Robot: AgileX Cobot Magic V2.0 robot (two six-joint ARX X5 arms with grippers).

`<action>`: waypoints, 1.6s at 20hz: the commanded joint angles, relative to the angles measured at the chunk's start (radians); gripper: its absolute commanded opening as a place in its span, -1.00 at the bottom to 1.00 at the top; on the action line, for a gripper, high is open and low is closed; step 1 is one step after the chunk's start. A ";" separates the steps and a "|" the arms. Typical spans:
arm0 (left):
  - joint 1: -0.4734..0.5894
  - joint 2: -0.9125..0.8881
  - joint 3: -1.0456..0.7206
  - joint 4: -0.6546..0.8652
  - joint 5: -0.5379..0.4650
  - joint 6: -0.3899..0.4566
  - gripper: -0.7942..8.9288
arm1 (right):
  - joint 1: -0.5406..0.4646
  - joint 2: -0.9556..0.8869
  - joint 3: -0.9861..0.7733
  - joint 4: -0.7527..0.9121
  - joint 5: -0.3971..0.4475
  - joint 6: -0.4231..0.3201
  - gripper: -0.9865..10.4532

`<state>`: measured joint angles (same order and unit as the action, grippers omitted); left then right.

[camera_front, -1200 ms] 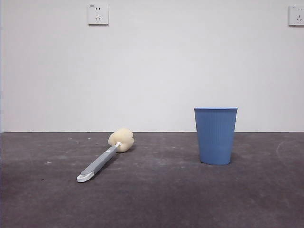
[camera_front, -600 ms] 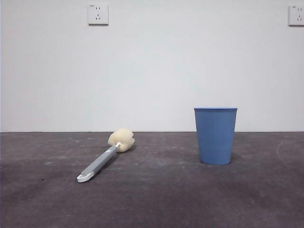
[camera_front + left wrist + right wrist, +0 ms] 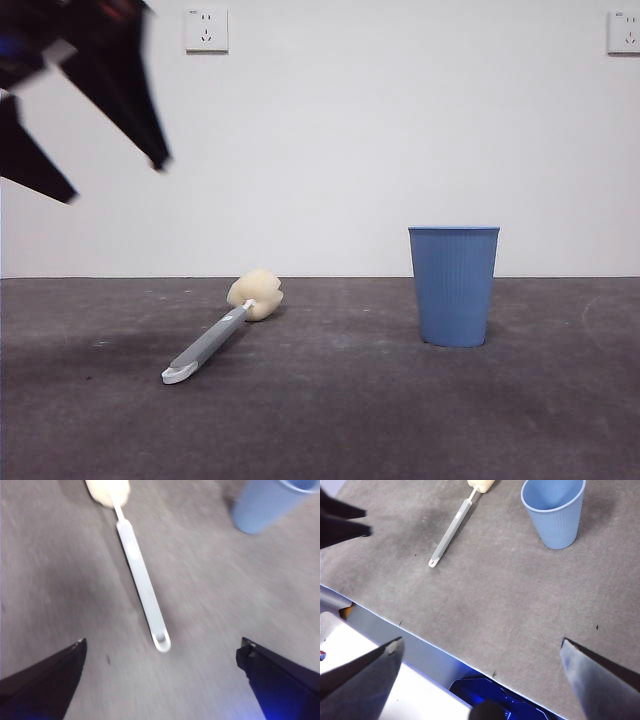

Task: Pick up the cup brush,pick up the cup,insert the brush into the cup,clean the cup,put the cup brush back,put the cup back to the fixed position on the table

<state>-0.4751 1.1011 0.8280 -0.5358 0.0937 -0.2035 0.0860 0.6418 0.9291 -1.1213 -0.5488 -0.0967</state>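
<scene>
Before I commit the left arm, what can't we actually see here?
- Left gripper: front view, motion-blurred, cut by the top-left edge.
- Cup brush sponge head: left wrist view, cut off, blurred.
- Cup interior: front view, hidden by its wall.
- Right gripper: absent from front view.

Front view low, level across table (image 3: 330, 420); both wrist views look down; all share cup brush (image 3: 215, 338).

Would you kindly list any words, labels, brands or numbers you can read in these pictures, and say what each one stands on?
No readable text in any view.
Wall sockets: a tiny mark at the top corner of each plate, too small to read.
Cup: plain ribbed blue, no label showing.
Cup brush: grey handle with no print visible; blurred in the left wrist view.
Table: only scuffs and specks.
</scene>
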 commanded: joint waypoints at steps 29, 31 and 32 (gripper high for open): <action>-0.121 0.667 0.214 0.092 -0.163 -0.136 -0.85 | 0.003 0.000 0.003 0.006 -0.001 0.014 0.22; -0.119 0.640 0.214 0.082 -0.164 -0.128 -0.85 | 0.003 0.006 0.003 0.006 -0.001 0.023 0.22; -0.119 0.621 0.214 0.078 -0.164 -0.121 -0.85 | 0.003 0.011 0.003 0.006 -0.001 0.033 0.22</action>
<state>-0.5911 1.7340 1.0473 -0.4602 -0.0753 -0.3370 0.0860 0.6518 0.9291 -1.1213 -0.5491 -0.0769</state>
